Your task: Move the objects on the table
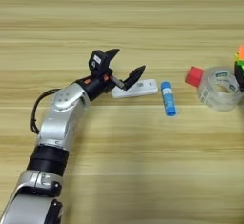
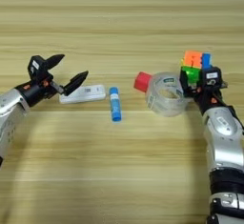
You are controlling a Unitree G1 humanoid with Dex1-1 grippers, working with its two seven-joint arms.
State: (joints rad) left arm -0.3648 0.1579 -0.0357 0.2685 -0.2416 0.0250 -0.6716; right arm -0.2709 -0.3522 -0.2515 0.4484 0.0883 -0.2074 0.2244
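Note:
My left gripper (image 1: 127,61) is open, its fingers spread just over the left end of the flat white device (image 1: 137,88) lying on the table (image 1: 119,170). A blue glue stick (image 1: 167,98) lies right of the device. Further right a small red cube (image 2: 142,81) sits against a clear tape roll (image 2: 167,93). At the far right my right gripper (image 2: 198,79) is shut on the multicoloured puzzle cube (image 2: 194,62), just behind the roll's right side.
The wooden table shows bare planks across the back and the whole front half. My left arm (image 1: 62,118) comes in from the lower left and my right arm (image 2: 221,142) from the lower right.

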